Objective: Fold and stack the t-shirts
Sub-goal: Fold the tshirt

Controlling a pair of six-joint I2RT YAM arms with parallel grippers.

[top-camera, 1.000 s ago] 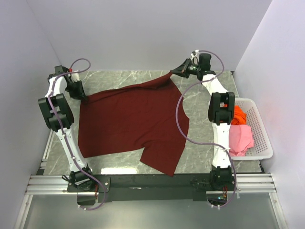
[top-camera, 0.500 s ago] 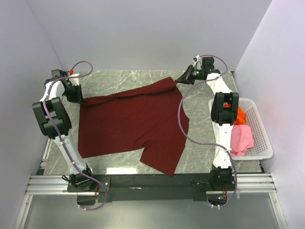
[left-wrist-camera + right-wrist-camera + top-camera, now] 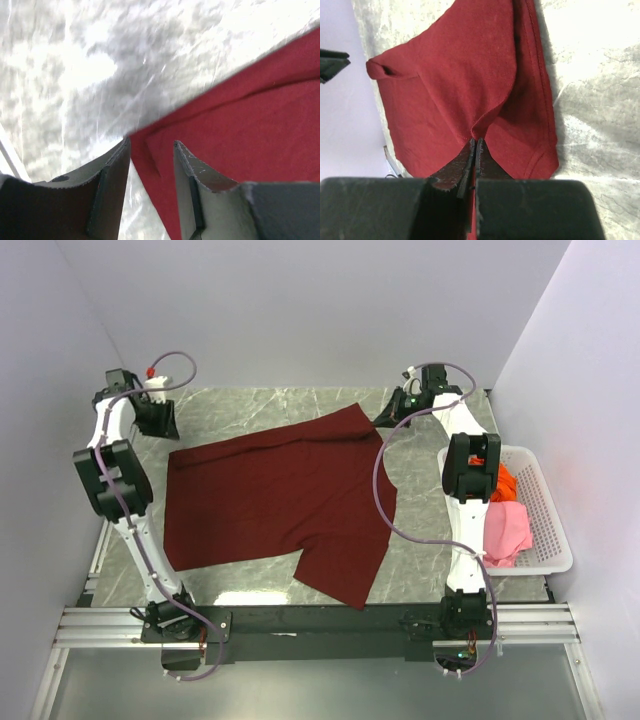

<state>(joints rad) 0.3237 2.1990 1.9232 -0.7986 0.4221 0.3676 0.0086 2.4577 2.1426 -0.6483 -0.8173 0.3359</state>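
Observation:
A large dark maroon t-shirt (image 3: 280, 490) lies spread on the marble table, one sleeve hanging toward the near edge. My left gripper (image 3: 163, 422) hovers open just beyond the shirt's far left corner. In the left wrist view that corner (image 3: 150, 150) lies on the table below the gap between the left gripper's (image 3: 150, 145) fingers, free of them. My right gripper (image 3: 382, 420) is shut on the shirt's far right corner. The right wrist view shows my right gripper (image 3: 475, 141) pinching a raised fold of the maroon cloth (image 3: 445, 85). An orange t-shirt (image 3: 503, 480) and a pink t-shirt (image 3: 503, 530) lie in the basket.
A white perforated basket (image 3: 548, 540) stands at the table's right edge beside the right arm. Walls close in the table at the back and on both sides. Bare marble (image 3: 260, 405) shows behind the shirt.
My left gripper opened, let go of the shirt's far left corner and drew back from it; that corner now lies flat. My right gripper carried its corner a little rightward and lower.

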